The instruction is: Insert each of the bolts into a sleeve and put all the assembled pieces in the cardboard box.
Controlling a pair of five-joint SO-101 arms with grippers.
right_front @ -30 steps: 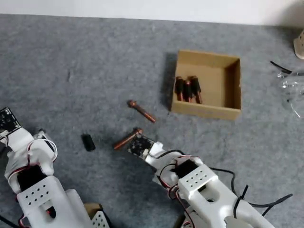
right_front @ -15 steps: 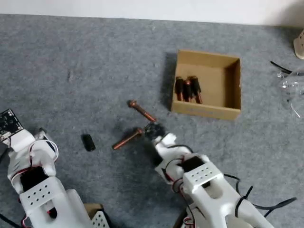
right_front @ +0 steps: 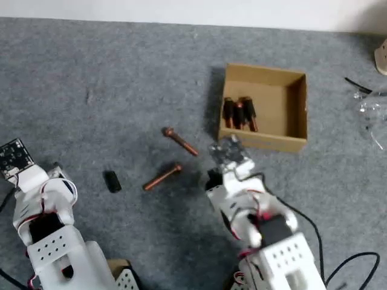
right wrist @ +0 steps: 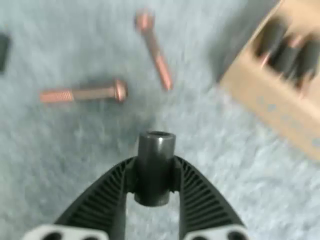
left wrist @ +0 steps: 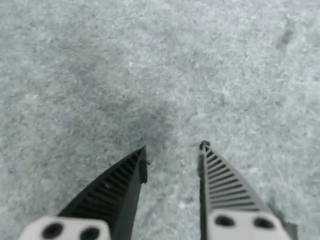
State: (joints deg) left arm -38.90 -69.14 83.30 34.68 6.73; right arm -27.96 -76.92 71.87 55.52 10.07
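Right arm swung across the worktop over the last second, from beside the lower bolt to just in front of the cardboard box; bolts and box did not shift.

Black sleeve (right wrist: 156, 150) was clamped upright between the fingers of the right end effector (right wrist: 154, 168), open bore facing up, held above the felt. Lower bolt (right_front: 162, 177) lay on the worktop just beside that arm's wrist, head toward the arm. Upper bolt (right_front: 179, 141) lay slantwise a little beyond it, apart from the first, head pointing away from the box. Neither bolt carried a sleeve.

Loose sleeve (right_front: 112, 181) sat alone on the felt, on the far side of the lower bolt from the right arm.

Cardboard box (right_front: 266, 142) stood open near the upper bolt. Three assembled pieces (right_front: 239, 113) lay side by side inside, against the wall nearest the bolts.

Left end effector (left wrist: 172, 155) had its jaws apart, nothing between them, over bare grey worktop (right_front: 109, 78), well apart from the parts.
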